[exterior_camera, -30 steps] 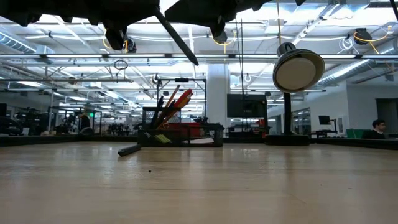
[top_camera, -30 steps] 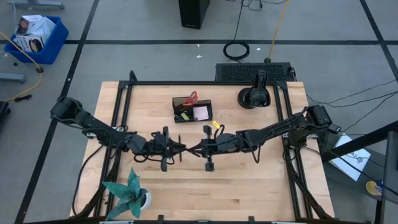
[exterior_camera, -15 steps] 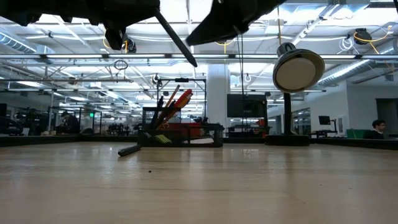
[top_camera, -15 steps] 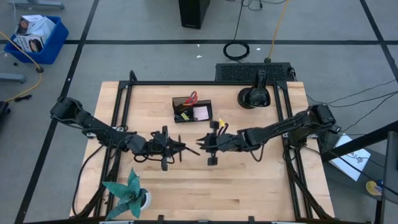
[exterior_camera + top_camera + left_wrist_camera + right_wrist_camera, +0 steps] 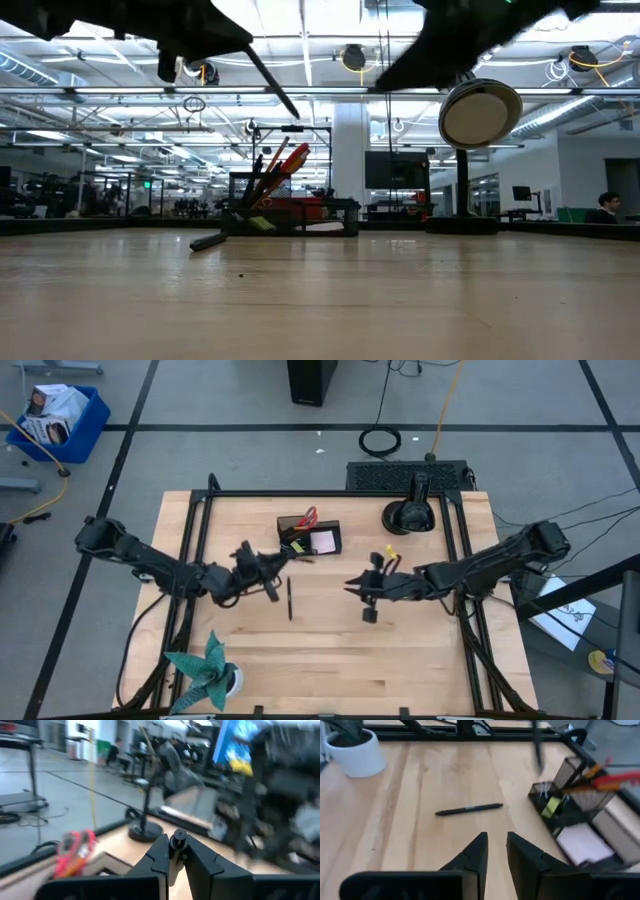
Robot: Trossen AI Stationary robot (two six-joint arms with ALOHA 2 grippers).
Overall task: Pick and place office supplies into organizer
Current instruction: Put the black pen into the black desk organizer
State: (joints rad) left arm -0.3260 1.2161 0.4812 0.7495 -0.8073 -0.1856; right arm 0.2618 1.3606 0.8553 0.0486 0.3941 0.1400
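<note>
Open tabletop between the arms, broken only by a loose pen; organizer blocking behind.

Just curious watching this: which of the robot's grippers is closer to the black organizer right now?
The left. The left gripper, shut on a black pen, sits just beside the organizer's left end; the right gripper hangs farther off toward the table's middle.

black pen; pink sticky-note pad

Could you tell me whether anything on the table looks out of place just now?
Yes: one black pen lies loose on the bare wood, apart from the organizer, whose cup already holds upright supplies. The left pincer is shut on another pen.
</note>
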